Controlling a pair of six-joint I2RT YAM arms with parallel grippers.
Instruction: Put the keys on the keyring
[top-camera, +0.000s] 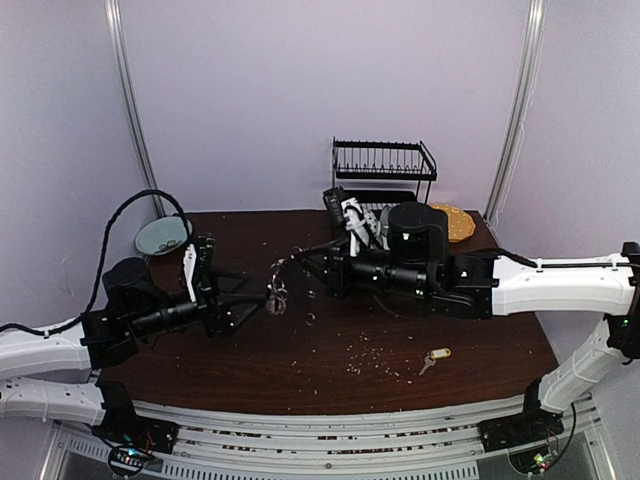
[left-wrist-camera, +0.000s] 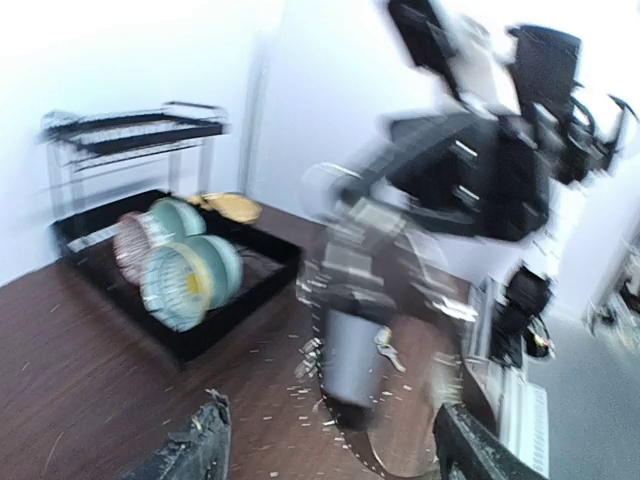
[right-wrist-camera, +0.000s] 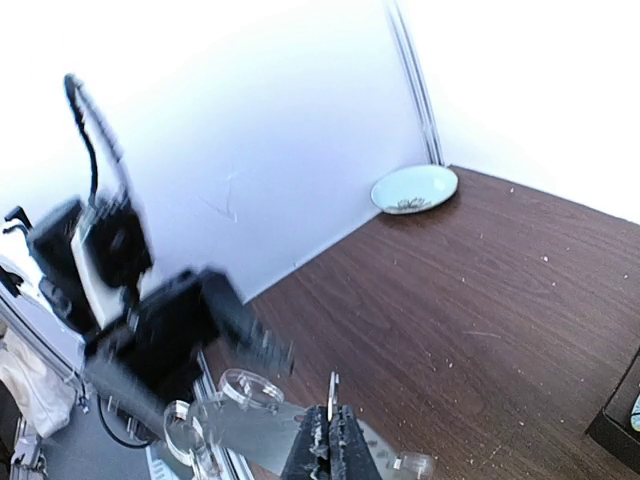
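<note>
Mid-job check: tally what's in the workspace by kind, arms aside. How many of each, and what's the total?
key with yellow tag: 1
keyring: 1
dish rack: 1
pale blue plate: 1
yellow dish: 1
Total: 5, not counting the bowls in the rack, which are too blurred to count.

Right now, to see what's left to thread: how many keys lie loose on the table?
1: the key with its yellow tag, front right on the table. Any on the keyring held mid-table are too small to tell.
</note>
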